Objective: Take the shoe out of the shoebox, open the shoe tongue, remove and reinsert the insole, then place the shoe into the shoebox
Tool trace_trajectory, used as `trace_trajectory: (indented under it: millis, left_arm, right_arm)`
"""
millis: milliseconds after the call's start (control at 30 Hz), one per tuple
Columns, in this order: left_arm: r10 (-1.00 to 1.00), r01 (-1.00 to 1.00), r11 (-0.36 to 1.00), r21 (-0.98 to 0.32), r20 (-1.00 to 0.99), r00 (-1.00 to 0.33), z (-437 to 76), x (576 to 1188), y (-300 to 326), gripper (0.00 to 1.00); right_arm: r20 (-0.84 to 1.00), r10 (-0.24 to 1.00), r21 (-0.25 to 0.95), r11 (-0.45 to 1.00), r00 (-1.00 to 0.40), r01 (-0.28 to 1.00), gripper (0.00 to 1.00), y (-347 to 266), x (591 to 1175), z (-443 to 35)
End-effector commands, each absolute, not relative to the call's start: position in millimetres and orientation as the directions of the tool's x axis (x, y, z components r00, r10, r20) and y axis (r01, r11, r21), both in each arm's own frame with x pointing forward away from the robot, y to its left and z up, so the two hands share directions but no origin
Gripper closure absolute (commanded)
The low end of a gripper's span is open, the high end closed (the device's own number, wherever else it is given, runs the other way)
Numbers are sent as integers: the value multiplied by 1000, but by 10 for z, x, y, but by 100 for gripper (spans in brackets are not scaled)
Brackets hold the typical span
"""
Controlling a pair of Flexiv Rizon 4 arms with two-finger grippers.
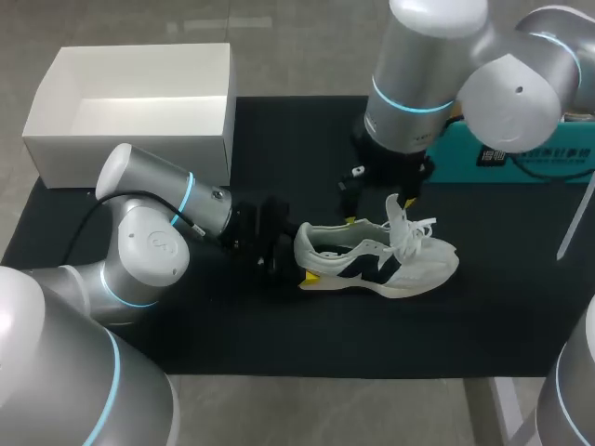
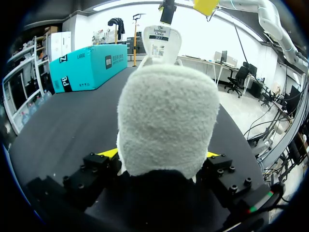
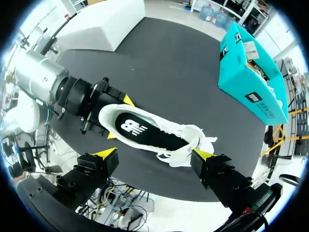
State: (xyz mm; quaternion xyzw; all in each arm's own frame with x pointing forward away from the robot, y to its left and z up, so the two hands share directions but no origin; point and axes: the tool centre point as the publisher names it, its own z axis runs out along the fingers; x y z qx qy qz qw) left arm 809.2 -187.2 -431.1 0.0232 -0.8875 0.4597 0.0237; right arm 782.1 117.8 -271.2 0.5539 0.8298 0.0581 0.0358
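Observation:
A white sneaker point(image 1: 381, 260) with a dark side logo lies on its sole on the black mat point(image 1: 279, 325), toe to the right. My left gripper point(image 1: 299, 253) is shut on its fuzzy heel point(image 2: 166, 121), one yellow tip on each side. The tongue point(image 1: 397, 212) stands pulled up, laces loose. Over the shoe's opening hangs my right gripper point(image 1: 376, 212), open, with nothing between its fingers point(image 3: 108, 154). From the right wrist view the black insole point(image 3: 145, 130) shows lying inside the shoe point(image 3: 181, 145). The white shoebox point(image 1: 139, 139) stands at the back left and holds nothing.
A teal box point(image 1: 521, 163) stands at the mat's back right, behind my right arm. The mat's front strip below the shoe is bare. My left arm's elbow lies low along the mat's left side.

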Motion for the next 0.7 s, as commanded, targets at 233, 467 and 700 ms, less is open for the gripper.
trace_trajectory:
  millis: [233,467,700]
  left_arm:
    - [-20,-62,575,-815,62,-998,-4317,8089,-1873,100]
    - [-20,-62,575,-815,62,-998,-4317,8089,-1873,100]
    - [-20,-62,575,-815,62,-998,-4317,8089,-1873,100]
  right_arm:
    - [21,561,60,825,-827,561,0,1268,7828,-2685]
    - [21,561,60,825,-827,561,0,1268,7828,-2685]
    - [21,561,60,825,-827,561,0,1268,7828,-2685]
